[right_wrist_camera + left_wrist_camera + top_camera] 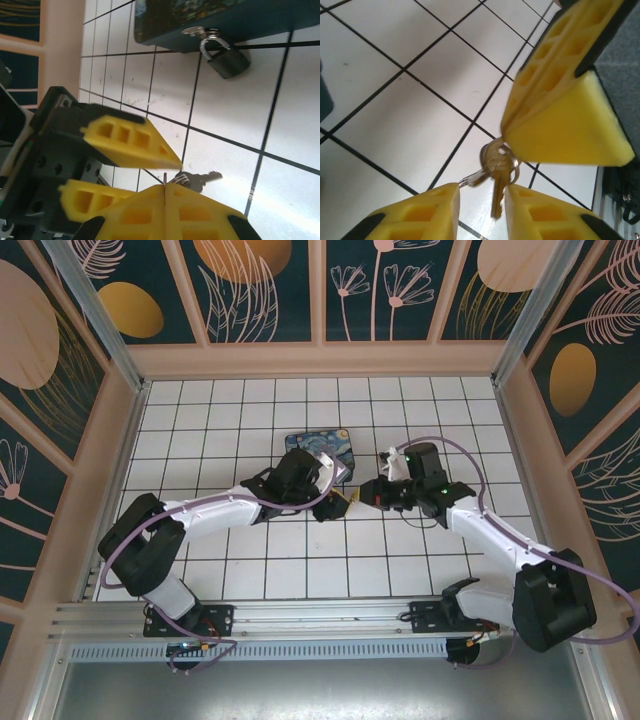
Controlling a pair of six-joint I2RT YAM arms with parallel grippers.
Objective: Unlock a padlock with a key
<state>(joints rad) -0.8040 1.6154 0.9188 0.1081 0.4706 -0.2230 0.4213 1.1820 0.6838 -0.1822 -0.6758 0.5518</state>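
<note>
Yellow-padded right gripper (165,186) clamps the key (496,175) by its ring — the padlock (227,57) lies well apart, at the upper right of the right wrist view.

You will note the right fingers are pressed together, with the ring pinched at their tips. The left gripper (481,189) stands open, a pad on either side of the hanging blade, and I can confirm no contact. The padlock hangs by its shackle from the hasp of the blue tin (240,20), its body slanting to lower right over the white tiled table (225,115). In that view a blade points to frame right, not up toward the lock — by my judgement you must first turn it onto the lock's long axis. The keyway is not visible. I cannot tell which arm is nearer the lock.
</note>
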